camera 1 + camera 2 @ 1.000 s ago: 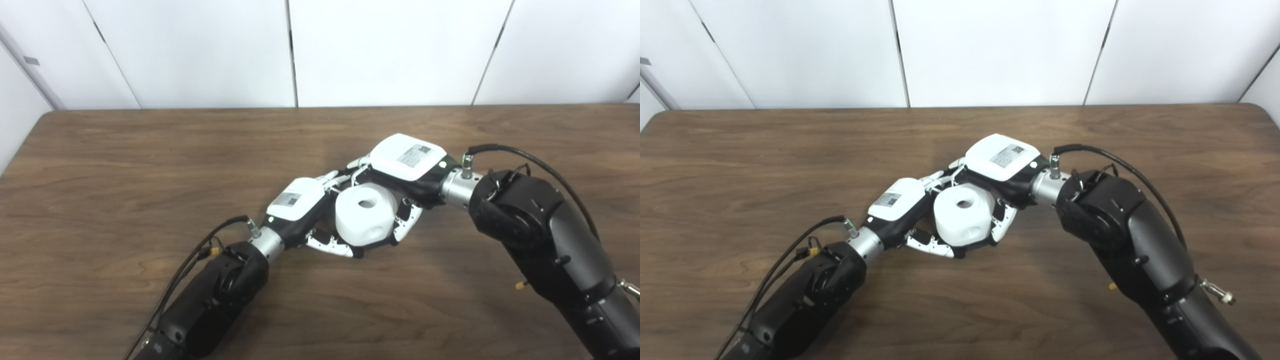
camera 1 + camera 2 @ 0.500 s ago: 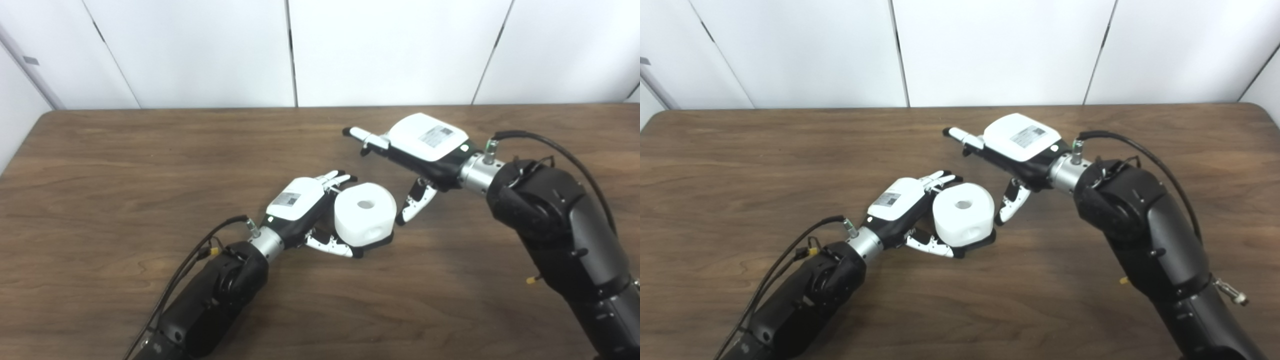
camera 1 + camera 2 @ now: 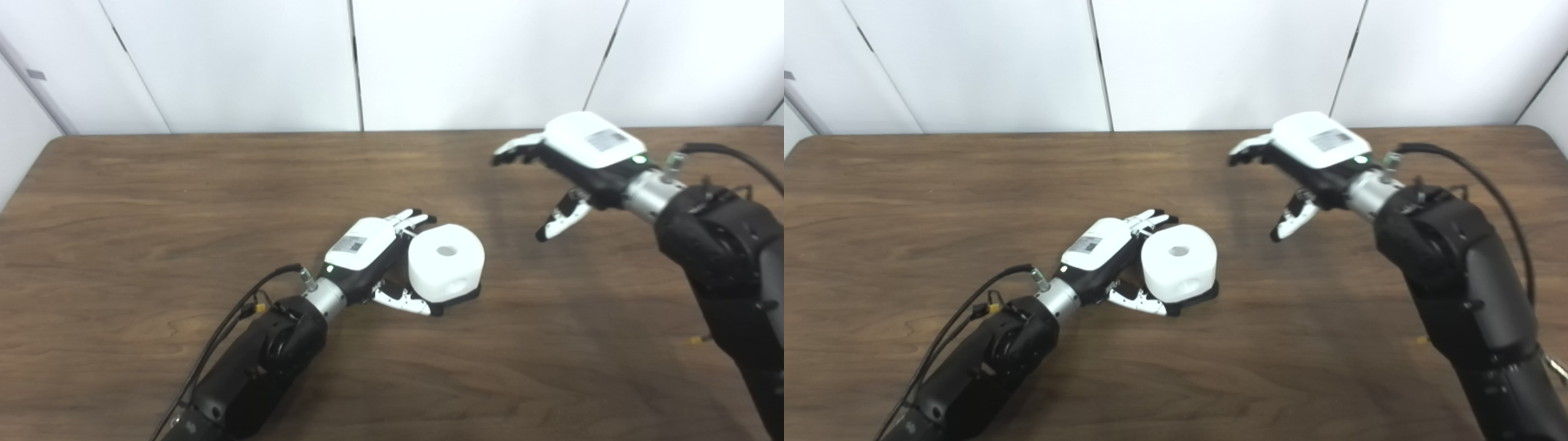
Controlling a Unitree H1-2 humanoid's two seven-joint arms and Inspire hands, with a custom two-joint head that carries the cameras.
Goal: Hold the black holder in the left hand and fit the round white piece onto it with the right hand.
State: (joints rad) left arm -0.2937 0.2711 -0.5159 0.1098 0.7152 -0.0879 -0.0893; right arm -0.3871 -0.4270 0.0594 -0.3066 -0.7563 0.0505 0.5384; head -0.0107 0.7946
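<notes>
**Both parts joined, right hand pulls clear**

One second ago the right hand was wrapped over the round white piece; now it hangs well apart, up and to the right above the table, fingers spread and curled on nothing. The white piece has not moved with it. It sits upright with its centre hole facing up, resting on the black holder, of which only a thin dark edge shows beneath. The left hand stays where it was, low on the table, fingers reaching along the far left side of the assembly, thumb tucked under its lower edge. Since the piece kept its place once released, the fit looks made, though how firmly it is seated cannot be seen.
</notes>
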